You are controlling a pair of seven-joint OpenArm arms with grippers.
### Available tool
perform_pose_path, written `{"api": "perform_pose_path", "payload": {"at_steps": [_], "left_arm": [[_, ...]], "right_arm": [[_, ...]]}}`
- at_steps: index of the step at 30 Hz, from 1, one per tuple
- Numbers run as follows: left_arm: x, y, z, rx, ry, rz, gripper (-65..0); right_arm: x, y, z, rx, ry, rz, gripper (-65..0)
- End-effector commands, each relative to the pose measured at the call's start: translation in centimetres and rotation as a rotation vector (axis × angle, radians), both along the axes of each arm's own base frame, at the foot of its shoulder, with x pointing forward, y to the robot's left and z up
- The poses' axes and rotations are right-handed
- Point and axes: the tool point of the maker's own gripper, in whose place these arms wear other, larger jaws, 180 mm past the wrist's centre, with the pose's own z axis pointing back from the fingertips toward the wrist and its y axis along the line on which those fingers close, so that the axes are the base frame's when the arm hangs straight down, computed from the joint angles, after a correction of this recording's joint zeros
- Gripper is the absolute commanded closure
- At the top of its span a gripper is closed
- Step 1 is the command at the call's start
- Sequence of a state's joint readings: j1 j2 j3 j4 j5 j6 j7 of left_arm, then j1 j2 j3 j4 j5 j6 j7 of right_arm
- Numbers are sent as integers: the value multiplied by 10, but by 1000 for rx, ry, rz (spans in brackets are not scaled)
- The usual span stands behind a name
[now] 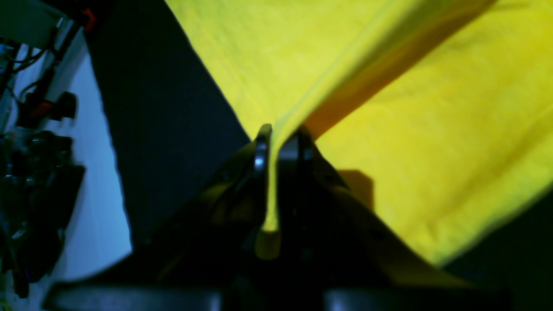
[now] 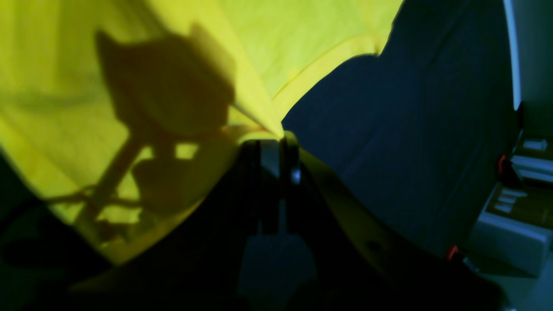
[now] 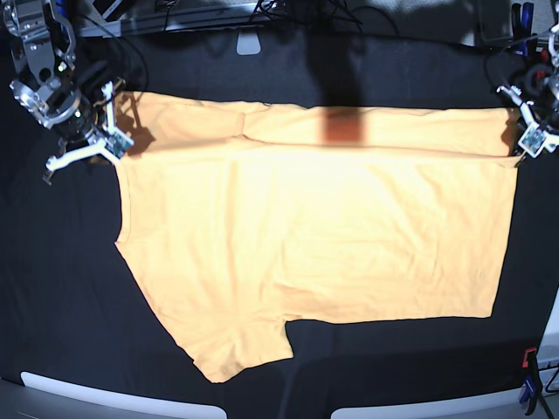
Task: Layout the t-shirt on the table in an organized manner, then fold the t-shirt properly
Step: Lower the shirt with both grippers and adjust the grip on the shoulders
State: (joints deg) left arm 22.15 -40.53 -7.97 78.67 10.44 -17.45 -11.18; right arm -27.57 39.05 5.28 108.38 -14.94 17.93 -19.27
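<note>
The pale orange-yellow t-shirt point(image 3: 314, 236) lies spread wide on the black table point(image 3: 393, 367), with a sleeve reaching toward the near edge. Along its far side a strip of cloth is doubled over onto the body. My right gripper point(image 3: 109, 144) is at the shirt's far left corner, and the right wrist view shows that gripper point(image 2: 272, 140) shut on a pinch of the t-shirt point(image 2: 302, 34). My left gripper point(image 3: 527, 140) is at the far right corner. In the left wrist view it point(image 1: 281, 144) is shut on a fold of the t-shirt point(image 1: 432, 129), which runs down between the fingers.
Black table cloth point(image 1: 164, 108) lies bare outside both gripped corners. A red clamp point(image 3: 528, 358) sits at the near right edge and blue clamps point(image 3: 521, 17) at the far right. Cables run along the far edge. Boxes point(image 2: 518, 207) stand beyond the table.
</note>
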Motion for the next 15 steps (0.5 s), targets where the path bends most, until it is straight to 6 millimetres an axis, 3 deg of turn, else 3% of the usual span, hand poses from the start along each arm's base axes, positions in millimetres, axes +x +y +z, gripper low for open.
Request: {"api": "perform_pose_path", "payload": {"at_steps": [1, 10, 15], "left_arm": [[13, 6, 14, 15, -51, -1, 0], [29, 9, -1, 3, -32, 6, 0], [30, 1, -3, -28, -46, -1, 0]], "right_arm": [[9, -5, 13, -32, -34, 11, 0], [6, 0, 7, 14, -1, 16, 0], [14, -11, 2, 21, 5, -16, 0]]}}
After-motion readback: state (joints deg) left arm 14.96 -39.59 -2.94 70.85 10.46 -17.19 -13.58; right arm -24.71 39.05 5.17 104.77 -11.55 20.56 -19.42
